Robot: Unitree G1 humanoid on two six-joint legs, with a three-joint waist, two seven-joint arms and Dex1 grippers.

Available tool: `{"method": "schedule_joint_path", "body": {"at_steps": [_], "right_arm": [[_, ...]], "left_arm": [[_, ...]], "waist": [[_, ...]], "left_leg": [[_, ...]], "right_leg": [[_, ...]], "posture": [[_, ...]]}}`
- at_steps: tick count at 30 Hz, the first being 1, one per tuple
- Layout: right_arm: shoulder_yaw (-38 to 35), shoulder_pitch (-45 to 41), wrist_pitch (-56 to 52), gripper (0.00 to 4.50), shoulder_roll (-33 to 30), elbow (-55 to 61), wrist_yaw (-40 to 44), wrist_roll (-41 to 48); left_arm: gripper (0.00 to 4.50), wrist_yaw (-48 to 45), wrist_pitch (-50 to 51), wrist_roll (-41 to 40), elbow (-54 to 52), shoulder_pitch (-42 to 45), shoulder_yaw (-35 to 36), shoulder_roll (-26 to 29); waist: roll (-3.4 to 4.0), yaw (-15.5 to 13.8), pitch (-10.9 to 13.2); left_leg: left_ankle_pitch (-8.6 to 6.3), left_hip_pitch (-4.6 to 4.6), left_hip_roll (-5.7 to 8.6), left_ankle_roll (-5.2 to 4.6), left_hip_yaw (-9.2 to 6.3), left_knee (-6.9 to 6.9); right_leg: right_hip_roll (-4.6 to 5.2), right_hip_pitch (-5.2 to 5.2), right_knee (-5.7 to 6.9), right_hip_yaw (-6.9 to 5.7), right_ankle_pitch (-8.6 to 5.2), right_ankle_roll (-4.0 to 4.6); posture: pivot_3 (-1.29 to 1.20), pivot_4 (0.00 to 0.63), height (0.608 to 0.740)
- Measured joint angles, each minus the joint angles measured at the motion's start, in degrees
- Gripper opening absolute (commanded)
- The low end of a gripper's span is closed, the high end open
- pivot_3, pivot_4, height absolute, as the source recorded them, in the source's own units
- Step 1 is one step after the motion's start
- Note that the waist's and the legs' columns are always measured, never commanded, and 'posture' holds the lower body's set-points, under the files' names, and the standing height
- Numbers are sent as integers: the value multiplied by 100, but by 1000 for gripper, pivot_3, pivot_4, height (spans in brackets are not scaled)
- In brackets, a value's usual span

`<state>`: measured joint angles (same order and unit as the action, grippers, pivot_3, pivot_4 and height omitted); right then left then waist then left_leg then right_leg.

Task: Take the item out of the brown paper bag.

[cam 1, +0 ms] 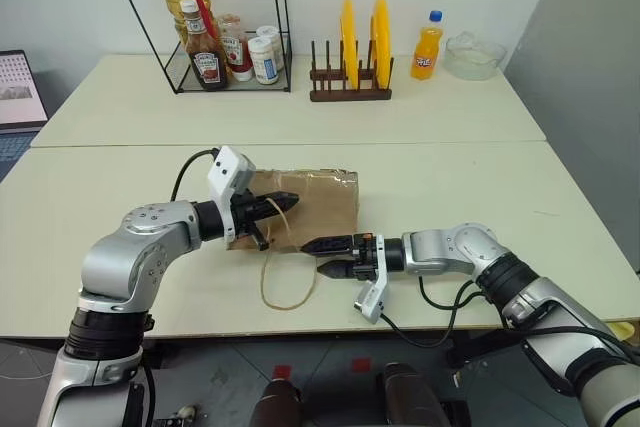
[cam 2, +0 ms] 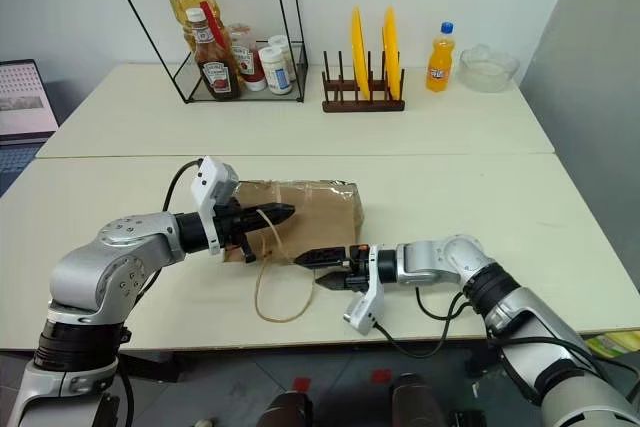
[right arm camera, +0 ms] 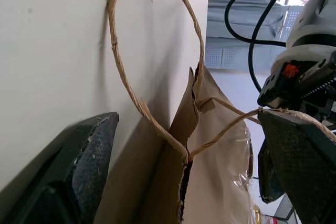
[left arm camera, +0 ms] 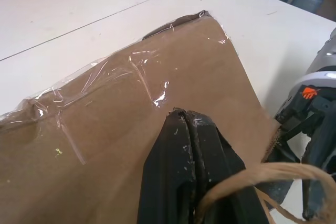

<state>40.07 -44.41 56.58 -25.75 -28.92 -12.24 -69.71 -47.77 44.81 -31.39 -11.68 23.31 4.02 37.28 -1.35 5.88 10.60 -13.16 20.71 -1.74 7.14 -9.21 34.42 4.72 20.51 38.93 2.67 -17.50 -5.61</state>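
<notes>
Brown paper bag (cam 1: 300, 202) lies flat on the table (cam 1: 480, 177), mouth toward me. My left gripper (cam 1: 283, 203) is pinched tight on the upper handle (cam 2: 268, 219), lifting that edge but the mouth is still almost shut. My right gripper (cam 1: 318, 257) is spread wide, empty, aimed at the loose lower handle to grip it. The item isn't visible, presumably inside.

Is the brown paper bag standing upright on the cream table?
No, the brown paper bag lies flat on the cream table, one cord handle trailing loose.
</notes>
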Motion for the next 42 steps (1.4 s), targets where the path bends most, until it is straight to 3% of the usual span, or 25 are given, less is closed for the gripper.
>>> {"method": "schedule_joint_path", "body": {"at_steps": [9, 12, 16, 33, 39, 41, 42], "right_arm": [[320, -105, -113, 4500, -74, -153, -680, -108], [357, -96, -61, 3870, -123, -112, -709, -64], [401, -76, -54, 2460, -144, -85, -699, 0], [450, -149, -204, 2460, 327, -390, -459, 128], [426, -135, -202, 496, 275, -370, -379, 317], [394, -126, -201, 6, 205, -305, -350, 415], [387, -124, -203, 6, 188, -267, -303, 475]], "left_arm": [[26, 92, 98, -58, -2, -6, 48, 2], [0, 87, 94, -55, -4, -47, 46, 9], [0, 86, 94, -54, -4, -48, 46, 14], [0, 90, 89, -55, -4, -27, 47, 27], [0, 90, 89, -55, 0, -23, 48, 27], [0, 89, 87, -55, 8, -13, 48, 28], [0, 87, 86, -55, 12, -4, 48, 28]], "waist": [[-1, 13, -1], [-1, -18, 0], [-2, -76, -1], [-7, -16, -4], [-7, -17, -4], [-8, -17, -4], [-8, -16, -4]], "left_leg": [[0, 5, 0, 0, -2, -6], [0, 8, 0, 0, -2, -12], [0, 10, 0, 0, -2, -25], [0, 4, -7, 0, -3, -44], [0, 4, -6, 0, -3, -44], [0, 3, -6, 0, -3, -44], [0, 2, -6, 0, -3, -44]], "right_leg": [[0, 0, -5, -4, -1, 1], [0, 0, -16, -6, -1, 1], [1, 1, -32, -8, -1, 1], [-1, 4, -31, -12, -6, 8], [-1, 4, -32, -12, -6, 8], [-1, 4, -31, -12, -6, 8], [-1, 3, -31, -12, -6, 8]], "posture": [[0, 150, 740], [0, 150, 740], [0, 150, 740], [0, 150, 740], [0, 150, 740], [0, 150, 740], [0, 150, 740]]}}
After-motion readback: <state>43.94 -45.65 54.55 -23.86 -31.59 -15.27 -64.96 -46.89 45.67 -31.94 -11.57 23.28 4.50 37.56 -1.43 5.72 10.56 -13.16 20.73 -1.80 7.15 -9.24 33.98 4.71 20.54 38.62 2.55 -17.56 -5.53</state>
